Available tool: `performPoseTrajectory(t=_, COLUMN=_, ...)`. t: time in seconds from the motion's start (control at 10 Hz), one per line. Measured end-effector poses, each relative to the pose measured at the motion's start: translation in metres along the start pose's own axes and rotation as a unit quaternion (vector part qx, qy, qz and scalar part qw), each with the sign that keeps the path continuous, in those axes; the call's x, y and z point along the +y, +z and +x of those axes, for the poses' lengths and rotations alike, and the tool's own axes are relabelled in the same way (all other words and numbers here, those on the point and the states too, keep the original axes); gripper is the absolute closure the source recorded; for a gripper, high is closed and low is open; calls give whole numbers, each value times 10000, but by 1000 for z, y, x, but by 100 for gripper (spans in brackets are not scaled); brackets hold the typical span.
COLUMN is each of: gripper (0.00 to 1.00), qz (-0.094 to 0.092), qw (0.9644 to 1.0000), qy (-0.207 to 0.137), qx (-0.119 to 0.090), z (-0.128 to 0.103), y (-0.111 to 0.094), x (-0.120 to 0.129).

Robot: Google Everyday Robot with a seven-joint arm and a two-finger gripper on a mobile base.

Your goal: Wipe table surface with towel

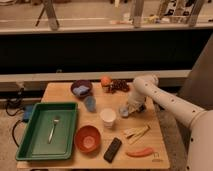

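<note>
My gripper is low over the wooden table, right of centre, with the white arm reaching in from the right. A small pale blue towel lies on the table right at the gripper's tip; whether it is gripped or only pressed I cannot tell. The white cup stands just left of the towel.
A green tray holding a fork sits at the left. Also on the table are a purple bowl, blue cup, orange, grapes, red bowl, black remote, yellow peel and a red chilli.
</note>
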Motion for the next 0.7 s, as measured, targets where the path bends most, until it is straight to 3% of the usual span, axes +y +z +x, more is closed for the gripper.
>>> performPoseTrajectory(t=0.4, gripper=100, qz=150, qw=9999, qy=-47, qx=48, z=1, y=5, x=-56)
performPoseTrajectory(t=0.7, gripper=100, qz=140, qw=9996, qy=-225, qx=-90, z=-36, y=27, x=-81)
